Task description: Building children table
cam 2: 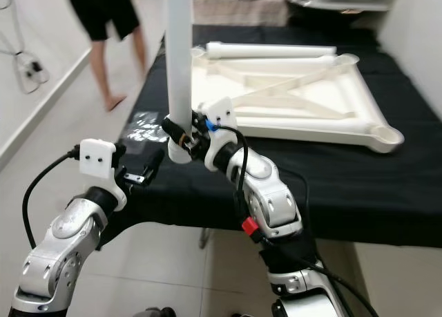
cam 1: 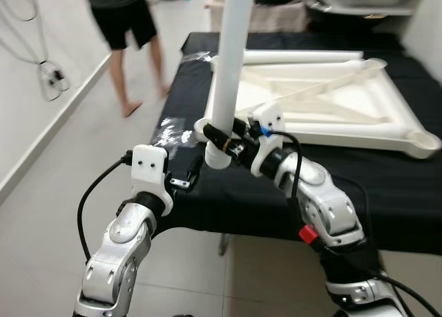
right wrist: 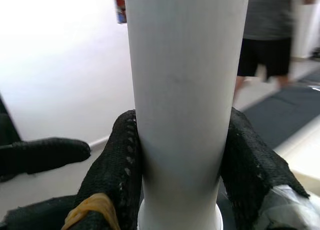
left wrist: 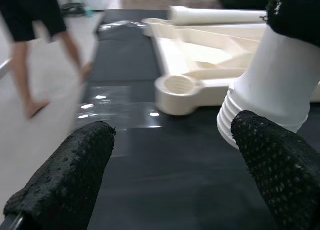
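Holding the white plastic table leg [cam 1: 231, 61] upright just above the corner socket [left wrist: 178, 84] of the upturned cream tabletop frame [cam 1: 345, 110] on the black-draped counter [cam 1: 387, 193], the right gripper [cam 1: 222, 139] pinches it near its threaded end, seemingly for insertion, while the left gripper [cam 1: 185, 181] waits beside, fingers [left wrist: 75, 165] wide.

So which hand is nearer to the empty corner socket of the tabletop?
The right hand: it holds the table leg upright just beside the corner socket. The left hand is open, lower, at the table edge.
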Motion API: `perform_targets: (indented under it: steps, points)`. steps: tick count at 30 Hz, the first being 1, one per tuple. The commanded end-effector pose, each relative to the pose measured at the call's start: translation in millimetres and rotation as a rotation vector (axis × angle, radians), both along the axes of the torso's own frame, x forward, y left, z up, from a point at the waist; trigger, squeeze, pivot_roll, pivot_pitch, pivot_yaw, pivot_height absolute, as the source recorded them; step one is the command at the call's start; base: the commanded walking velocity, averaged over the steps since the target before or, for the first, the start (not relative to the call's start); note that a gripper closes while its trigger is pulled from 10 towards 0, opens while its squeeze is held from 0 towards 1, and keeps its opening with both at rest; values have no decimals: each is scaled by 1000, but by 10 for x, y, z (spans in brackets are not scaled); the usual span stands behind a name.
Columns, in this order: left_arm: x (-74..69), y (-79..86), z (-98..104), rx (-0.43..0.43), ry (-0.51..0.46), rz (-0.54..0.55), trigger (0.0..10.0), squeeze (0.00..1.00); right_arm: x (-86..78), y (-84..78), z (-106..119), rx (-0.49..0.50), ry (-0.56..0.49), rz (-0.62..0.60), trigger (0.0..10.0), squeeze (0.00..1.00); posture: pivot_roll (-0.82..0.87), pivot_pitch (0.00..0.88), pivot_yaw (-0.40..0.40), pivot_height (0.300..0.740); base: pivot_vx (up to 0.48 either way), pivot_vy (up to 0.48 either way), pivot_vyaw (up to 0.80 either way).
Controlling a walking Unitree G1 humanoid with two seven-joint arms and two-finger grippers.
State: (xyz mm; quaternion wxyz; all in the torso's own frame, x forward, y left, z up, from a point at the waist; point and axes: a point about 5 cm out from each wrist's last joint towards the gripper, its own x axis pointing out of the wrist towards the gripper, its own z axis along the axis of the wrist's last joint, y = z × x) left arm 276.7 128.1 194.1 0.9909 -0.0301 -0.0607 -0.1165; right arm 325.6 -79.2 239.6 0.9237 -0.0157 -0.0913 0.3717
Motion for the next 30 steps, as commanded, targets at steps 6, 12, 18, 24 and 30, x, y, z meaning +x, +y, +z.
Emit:
perform_targets:
  steps: [6, 12, 18, 24, 30]
  points:
    - [-5, -60, 9, -19, -1, -34, 10000, 0, 5, -36, 118, 39, -52, -20, 10000, 0, 22, 198, 14, 740, 319, 0, 87]
    - [1, -98, 27, -27, -11, -49, 10000, 0, -1, -23, 129, 54, -38, 13, 10000, 0, 19, 198, 12, 740, 100, 0, 0]
    - [-109, -192, -137, 46, 23, -145, 10000, 0, -33, -16, 153, 51, -59, 85, 10000, 0, 21, 208, 14, 740, 0, 0, 0]
    - [-328, -189, -352, 58, 97, -208, 10000, 0, -57, 0, 210, 22, -106, 143, 10000, 0, 26, 227, 8, 740, 0, 0, 0]
    - [-456, -48, -462, 108, 143, -148, 10000, 0, 6, -1, 239, -27, -135, 159, 10000, 0, 47, 236, -5, 740, 0, 0, 0]
